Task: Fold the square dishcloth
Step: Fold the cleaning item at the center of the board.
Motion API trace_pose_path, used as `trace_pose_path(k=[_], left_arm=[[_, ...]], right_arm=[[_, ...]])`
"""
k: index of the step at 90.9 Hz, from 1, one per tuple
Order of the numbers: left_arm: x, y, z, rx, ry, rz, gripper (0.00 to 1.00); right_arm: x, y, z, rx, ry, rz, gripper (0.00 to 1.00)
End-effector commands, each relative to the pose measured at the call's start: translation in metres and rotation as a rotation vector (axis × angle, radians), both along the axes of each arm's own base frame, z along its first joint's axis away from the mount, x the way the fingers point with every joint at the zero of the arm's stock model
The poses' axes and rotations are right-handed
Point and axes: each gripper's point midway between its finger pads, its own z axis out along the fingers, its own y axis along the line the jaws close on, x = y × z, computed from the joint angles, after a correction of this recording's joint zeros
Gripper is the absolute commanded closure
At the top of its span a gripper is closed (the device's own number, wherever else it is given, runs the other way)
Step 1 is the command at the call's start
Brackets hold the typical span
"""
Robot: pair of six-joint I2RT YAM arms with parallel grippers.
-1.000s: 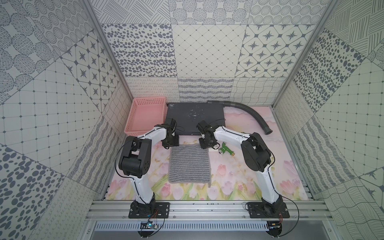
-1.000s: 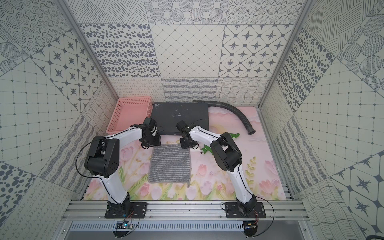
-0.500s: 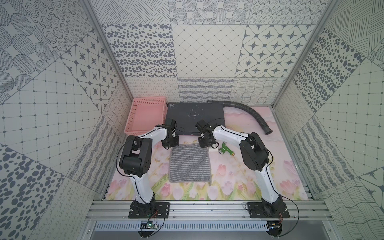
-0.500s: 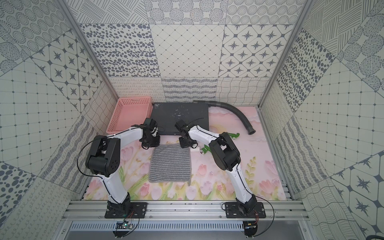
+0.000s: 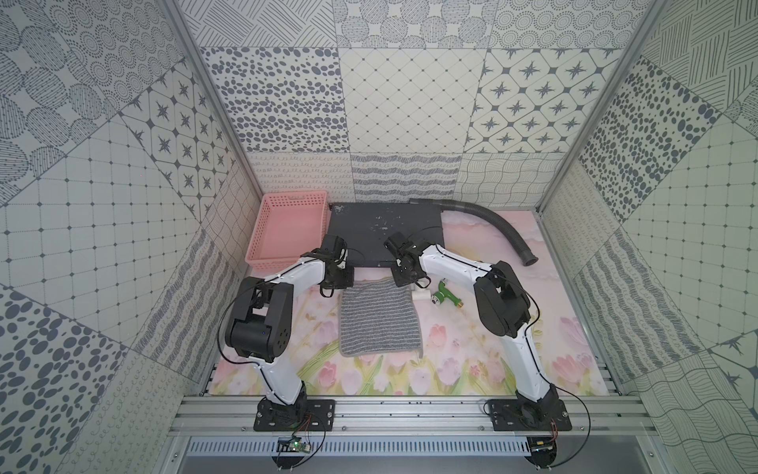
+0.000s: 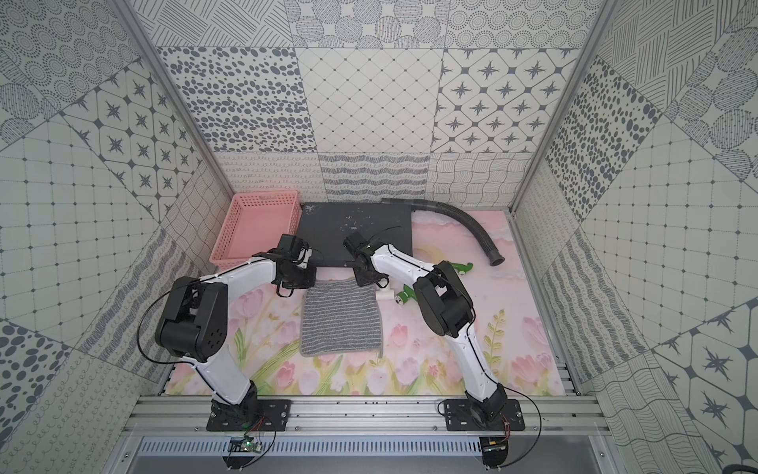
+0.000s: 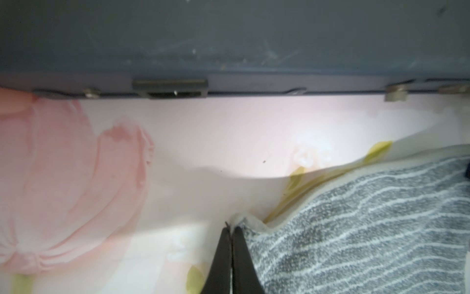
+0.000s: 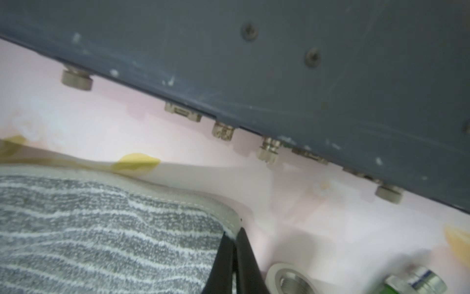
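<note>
Grasp step: left claw and right claw are each pinched closed on a far corner of the dishcloth. Next move, by judgement: lift both evenly and carry them to the near edge.

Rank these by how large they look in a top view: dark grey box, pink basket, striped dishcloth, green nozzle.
1. dark grey box, though the arms cover part of it
2-3. pink basket and striped dishcloth: too alike to rank
4. green nozzle, clearly smallest
</note>
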Motion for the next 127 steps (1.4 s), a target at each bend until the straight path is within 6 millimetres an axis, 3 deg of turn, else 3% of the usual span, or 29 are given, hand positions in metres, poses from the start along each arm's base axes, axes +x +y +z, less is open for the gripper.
trace_pose_path(k=[1, 25, 43, 102, 127], left_arm=[[0.032, -0.012, 0.040, -0.055, -0.249, -0.060, 1.00], [0.037, -0.004, 0.065, -0.012, -0.384, -0.053, 1.00], [0.025, 0.002, 0.075, -0.001, -0.454, -0.032, 1.00], [-0.035, 0.017, 0.098, 0.003, -0.619, 0.012, 1.00], [-0.069, 0.015, 0.093, -0.114, -0.604, 0.088, 1.00]], right_arm=[[0.018, 0.002, 0.015, -0.010, -0.074, 0.007, 0.96], [0.028, 0.004, 0.036, 0.028, -0.168, -0.002, 0.96], [0.026, 0.005, 0.049, 0.103, -0.246, 0.001, 0.96], [-0.013, 0.018, 0.071, 0.172, -0.414, 0.117, 0.95], [-0.039, 0.019, 0.071, 0.177, -0.444, 0.132, 0.95]])
